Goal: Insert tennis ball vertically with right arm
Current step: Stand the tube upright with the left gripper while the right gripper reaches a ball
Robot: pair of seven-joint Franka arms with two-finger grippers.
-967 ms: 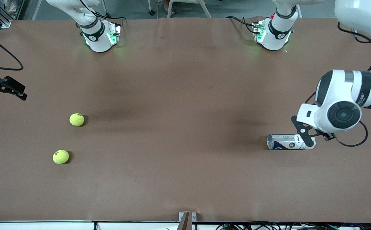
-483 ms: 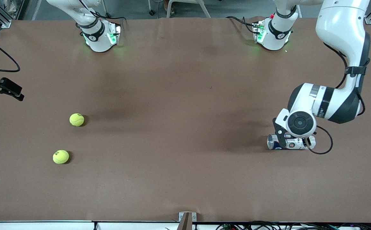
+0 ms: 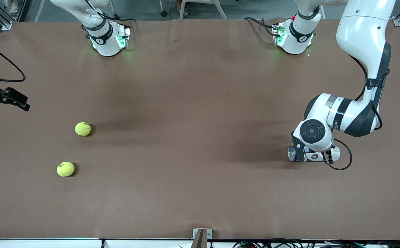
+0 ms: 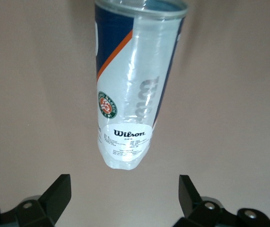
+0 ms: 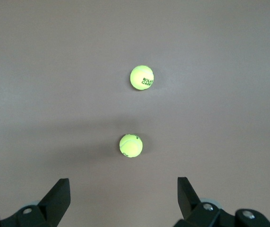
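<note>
Yellow tennis balls [image 5: 131,145] under right hand [image 5: 124,198]

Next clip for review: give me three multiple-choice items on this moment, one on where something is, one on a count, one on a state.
1. Where is the left pincer?
A. Over the two balls
B. Right over the lying tennis ball can
C. At its own base

2. How many tennis balls lie on the table?
A. One
B. Two
C. Four

3. How does the can stand?
A. On its side, empty
B. Upright, full of balls
C. Upright with a lid on

Answers:
1. B: the left wrist view has the can between its open fingers.
2. B: one ball lies farther from the front camera, another ball nearer, both toward the right arm's end, with the open right pincer above them.
3. A: its clear wall shows no ball inside, and it lies flat on the table.
</note>
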